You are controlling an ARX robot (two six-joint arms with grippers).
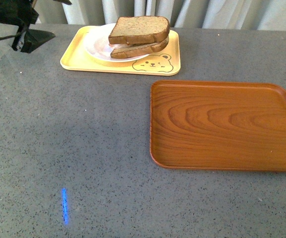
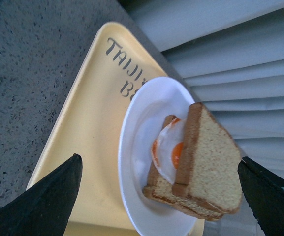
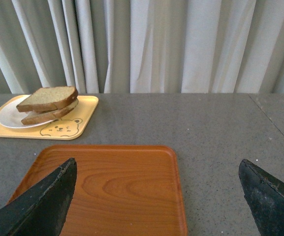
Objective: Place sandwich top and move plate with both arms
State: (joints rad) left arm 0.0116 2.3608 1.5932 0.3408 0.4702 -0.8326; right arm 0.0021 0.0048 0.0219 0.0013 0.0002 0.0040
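the sandwich top [image 2: 208, 157] sits on the egg slice on the plate [image 2: 137, 162], beyond the left gripper [image 2: 161, 196] fingers, spread apart; right gripper [image 3: 156, 196] fingers also apart.

Front view overlooks the table [image 1: 83, 148]; left wrist hangs to the left of the plate [image 2: 142, 147], right wrist views it from afar.

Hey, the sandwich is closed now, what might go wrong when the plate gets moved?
The sandwich top sits askew on the egg, overhanging, so it may slide off if the plate tilts. The plate lies inside the yellow tray, whose raised rim could hinder either open pincer's grip.
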